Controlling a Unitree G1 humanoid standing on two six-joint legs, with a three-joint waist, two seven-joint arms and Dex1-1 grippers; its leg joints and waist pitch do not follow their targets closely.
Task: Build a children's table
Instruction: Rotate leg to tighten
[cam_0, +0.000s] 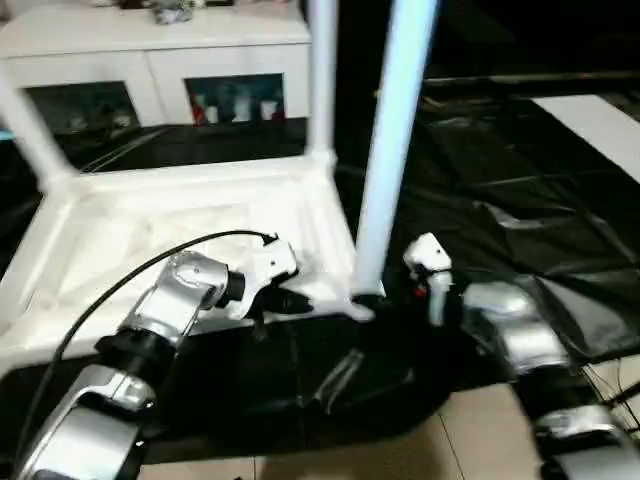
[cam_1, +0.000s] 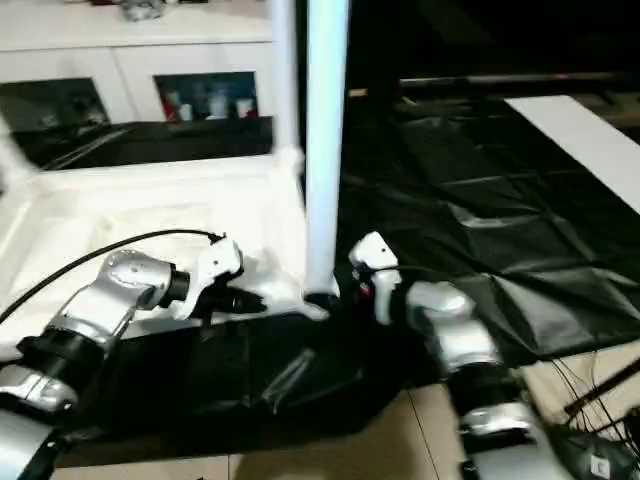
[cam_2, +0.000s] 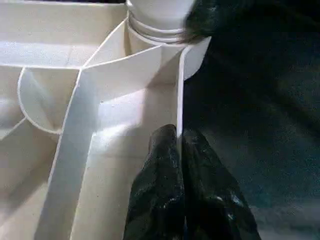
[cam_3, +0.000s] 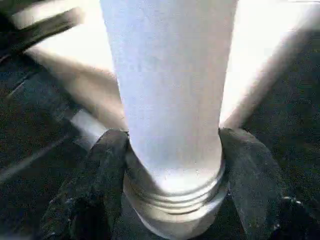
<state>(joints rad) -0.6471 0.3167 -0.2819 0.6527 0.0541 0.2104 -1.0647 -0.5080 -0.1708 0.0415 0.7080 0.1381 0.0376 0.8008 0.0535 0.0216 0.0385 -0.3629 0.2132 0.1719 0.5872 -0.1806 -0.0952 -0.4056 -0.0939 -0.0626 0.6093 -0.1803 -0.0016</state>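
Right gripper (cam_3: 172, 200) clasps the base of an upright white leg (cam_0: 390, 150) standing in the near corner socket of the upturned tabletop (cam_0: 150, 230). Left gripper (cam_2: 179, 150), fingers closed, pinches the tabletop's rim beside that corner.

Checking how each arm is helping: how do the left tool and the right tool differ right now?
The left tool is shut, pinching the tabletop's thin rim; the right tool is closed too, its fingers clamped on the upright leg just above its threaded end. Both work at the same near corner socket.
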